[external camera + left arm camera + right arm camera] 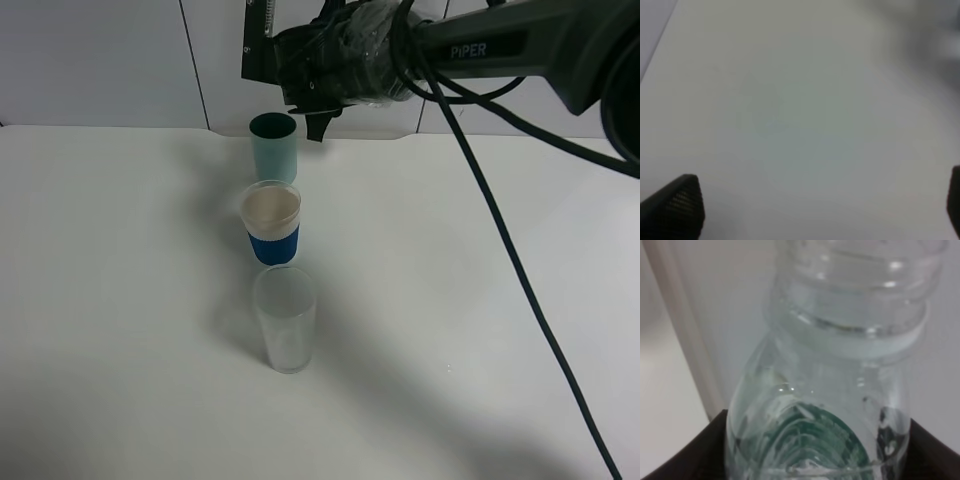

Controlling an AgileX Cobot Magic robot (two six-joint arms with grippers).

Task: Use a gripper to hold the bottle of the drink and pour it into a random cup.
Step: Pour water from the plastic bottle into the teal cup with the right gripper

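Observation:
My right gripper (305, 100) reaches across to the back middle of the table and is shut on the bottle of the drink (258, 40), with a black finger showing just above and behind the pale teal cup (273, 145). In the right wrist view the clear bottle (840, 390) fills the frame between the black jaws (810, 462), with its capless threaded neck and green label showing. My left gripper (815, 210) is open over bare table and does not show in the exterior view.
A white cup with a blue sleeve (271, 225) stands just in front of the teal cup, and a tall clear glass (285, 318) stands in front of that. The three form a row on the white table (120, 300). A black cable (520, 270) hangs across the right side.

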